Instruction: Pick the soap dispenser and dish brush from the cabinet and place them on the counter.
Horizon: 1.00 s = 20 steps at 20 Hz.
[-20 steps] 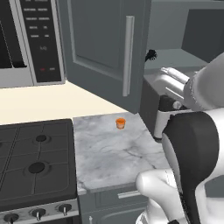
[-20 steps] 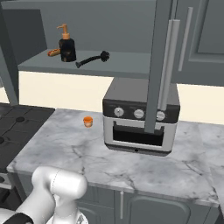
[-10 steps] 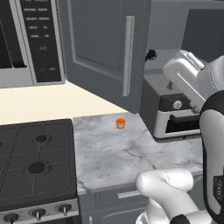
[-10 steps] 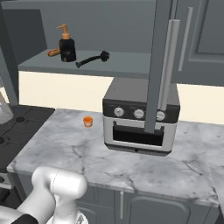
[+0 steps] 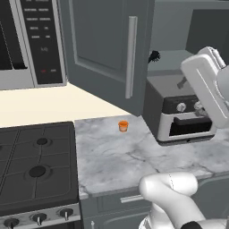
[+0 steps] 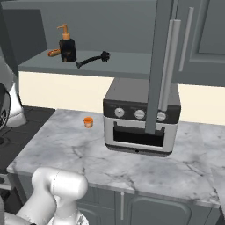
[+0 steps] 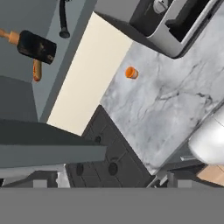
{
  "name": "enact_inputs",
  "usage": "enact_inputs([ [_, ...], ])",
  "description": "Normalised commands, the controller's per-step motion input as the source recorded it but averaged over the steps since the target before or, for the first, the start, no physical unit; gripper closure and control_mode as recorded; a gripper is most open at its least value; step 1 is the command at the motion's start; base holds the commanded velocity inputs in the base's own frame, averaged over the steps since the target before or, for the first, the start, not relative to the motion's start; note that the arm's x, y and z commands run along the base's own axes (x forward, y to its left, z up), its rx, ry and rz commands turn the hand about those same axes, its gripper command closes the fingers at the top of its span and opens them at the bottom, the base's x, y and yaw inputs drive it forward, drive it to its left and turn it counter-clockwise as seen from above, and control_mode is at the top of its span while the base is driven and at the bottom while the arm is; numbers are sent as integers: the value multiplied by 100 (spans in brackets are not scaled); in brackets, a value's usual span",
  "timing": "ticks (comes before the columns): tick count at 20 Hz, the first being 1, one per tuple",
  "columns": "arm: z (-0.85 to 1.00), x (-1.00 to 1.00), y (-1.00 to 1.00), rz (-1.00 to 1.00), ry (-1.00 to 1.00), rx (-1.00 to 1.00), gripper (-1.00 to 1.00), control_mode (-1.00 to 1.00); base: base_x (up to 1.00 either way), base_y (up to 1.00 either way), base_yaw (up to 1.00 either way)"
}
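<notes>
standing upright on the cabinet [image 6: 167, 52] shelf, the soap dispenser [image 6: 67, 45] points its pump up; the brush [image 6: 93, 59] lies flat beside it, head rightward. my jaws are spread, empty.

The black pump-topped soap dispenser [image 6: 67, 46] stood on the open grey-blue cabinet's [image 6: 132, 66] shelf, the slim black dish brush [image 6: 93, 59] just beside it, above the marble surface [image 6: 88, 154] bearing a small orange cup [image 6: 88, 121].

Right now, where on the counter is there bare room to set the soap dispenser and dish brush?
The counter is bare in front of the toaster oven and left of it, between the stove and the oven, apart from the small orange cup near the wall. The oven crowds the back.
</notes>
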Motion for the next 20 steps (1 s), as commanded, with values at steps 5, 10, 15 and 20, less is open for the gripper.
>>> enact_inputs([
  [5, -8, 40, -3, 4, 5, 23, -100, -100, 0, 0, 0],
  [10, -13, 44, 0, 6, 6, 20, -100, -100, 0, 0, 0],
  [15, -14, 48, 0, 6, 7, 17, -100, -100, 0, 0, 0],
  [20, -11, 25, 13, 13, 13, 18, -100, -100, 0, 0, 0],
])
